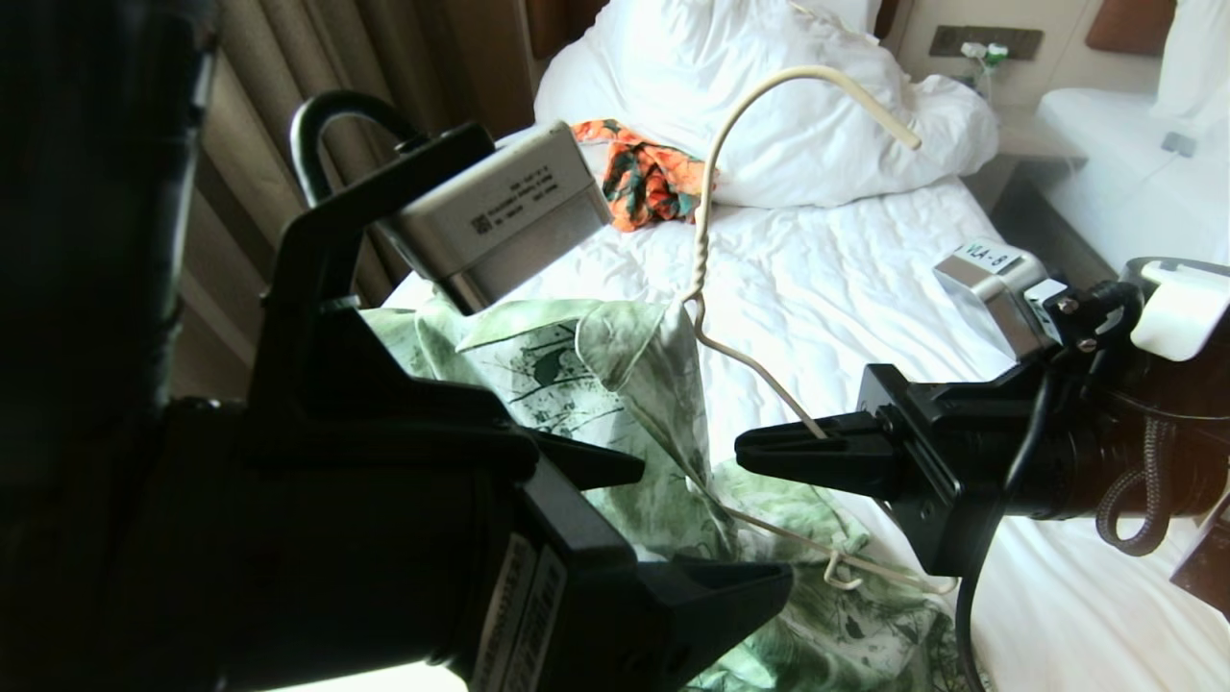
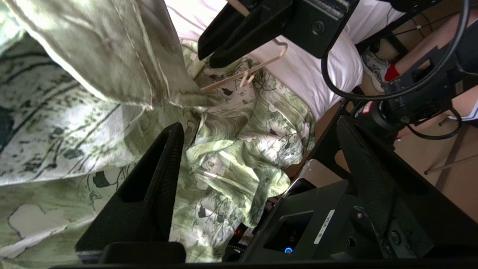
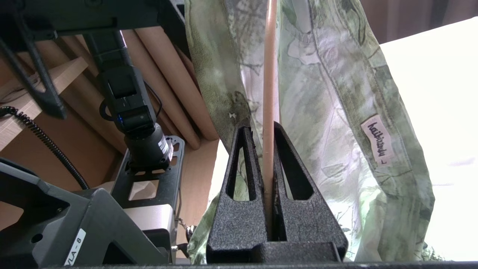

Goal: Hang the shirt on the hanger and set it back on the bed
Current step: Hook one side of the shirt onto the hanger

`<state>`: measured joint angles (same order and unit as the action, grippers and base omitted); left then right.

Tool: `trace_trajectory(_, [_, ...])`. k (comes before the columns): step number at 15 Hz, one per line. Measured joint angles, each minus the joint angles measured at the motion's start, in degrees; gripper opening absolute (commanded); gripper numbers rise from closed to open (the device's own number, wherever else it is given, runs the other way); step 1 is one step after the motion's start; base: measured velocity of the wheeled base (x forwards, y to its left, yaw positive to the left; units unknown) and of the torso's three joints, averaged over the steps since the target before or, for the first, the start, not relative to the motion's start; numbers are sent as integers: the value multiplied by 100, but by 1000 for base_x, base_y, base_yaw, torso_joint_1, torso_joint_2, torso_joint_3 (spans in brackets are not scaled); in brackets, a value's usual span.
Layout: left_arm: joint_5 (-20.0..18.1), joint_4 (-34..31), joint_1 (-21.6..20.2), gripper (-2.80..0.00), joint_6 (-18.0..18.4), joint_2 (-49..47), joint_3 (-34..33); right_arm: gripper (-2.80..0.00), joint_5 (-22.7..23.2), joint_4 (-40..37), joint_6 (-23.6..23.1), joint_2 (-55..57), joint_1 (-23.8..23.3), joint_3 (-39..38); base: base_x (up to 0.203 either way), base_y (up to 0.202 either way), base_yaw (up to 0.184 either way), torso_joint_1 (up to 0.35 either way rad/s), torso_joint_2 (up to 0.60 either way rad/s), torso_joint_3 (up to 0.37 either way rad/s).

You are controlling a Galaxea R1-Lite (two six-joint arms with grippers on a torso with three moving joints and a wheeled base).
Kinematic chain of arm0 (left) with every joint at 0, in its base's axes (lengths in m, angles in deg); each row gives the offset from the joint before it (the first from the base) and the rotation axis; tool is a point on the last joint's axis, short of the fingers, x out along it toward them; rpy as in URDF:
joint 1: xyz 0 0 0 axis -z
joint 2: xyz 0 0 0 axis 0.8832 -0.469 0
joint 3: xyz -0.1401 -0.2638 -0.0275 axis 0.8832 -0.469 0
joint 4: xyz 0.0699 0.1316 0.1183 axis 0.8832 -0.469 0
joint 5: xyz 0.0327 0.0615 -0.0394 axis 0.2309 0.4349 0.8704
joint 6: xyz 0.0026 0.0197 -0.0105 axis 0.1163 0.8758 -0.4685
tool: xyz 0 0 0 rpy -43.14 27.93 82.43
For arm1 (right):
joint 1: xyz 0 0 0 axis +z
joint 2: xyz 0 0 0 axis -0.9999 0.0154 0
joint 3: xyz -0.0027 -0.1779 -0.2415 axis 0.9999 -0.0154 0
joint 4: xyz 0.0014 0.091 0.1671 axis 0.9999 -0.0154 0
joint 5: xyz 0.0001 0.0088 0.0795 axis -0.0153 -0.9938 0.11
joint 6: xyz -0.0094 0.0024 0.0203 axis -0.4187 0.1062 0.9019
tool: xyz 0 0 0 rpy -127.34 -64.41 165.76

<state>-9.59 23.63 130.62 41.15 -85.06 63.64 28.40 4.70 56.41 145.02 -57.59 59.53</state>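
The cream wire hanger (image 1: 706, 207) stands upright over the bed (image 1: 865, 288), hook uppermost. My right gripper (image 1: 742, 452) is shut on its right sloping wire; in the right wrist view the gripper (image 3: 261, 125) has the wire (image 3: 269, 74) pinched between its fingers. The pale green flowered shirt (image 1: 586, 370) drapes over the hanger's left shoulder, and the rest lies crumpled on the sheet (image 1: 826, 586). My left gripper (image 1: 713, 524) is open close to the hanging cloth. In the left wrist view the gripper (image 2: 258, 125) has its fingers apart, with shirt folds (image 2: 231, 160) beyond them and nothing held.
An orange-and-dark-green garment (image 1: 646, 183) lies by the white duvet (image 1: 769, 115) near the headboard. A second bed (image 1: 1134, 144) stands to the right and curtains (image 1: 279, 67) hang to the left. A person's leg with a red sock (image 2: 391, 71) shows beside the bed.
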Motion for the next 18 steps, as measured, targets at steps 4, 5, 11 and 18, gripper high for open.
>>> trace_trajectory(4, [52,-84,16,-280,104,302,-196,-280,-9,-3,1,30,2,4,0,0,0,0,0,0])
trace_trajectory(5, [63,-238,12,-280,138,460,-246,-280,-6,-2,11,27,2,2,0,0,0,0,0,0])
trace_trajectory(11, [167,-991,-563,-280,640,1572,-167,-280,-5,-13,43,16,91,2,0,0,0,0,0,0])
trace_trajectory(18, [-1188,-695,-2197,0,2065,1635,121,-280,-2,-18,378,-75,325,-59,0,0,0,0,0,0])
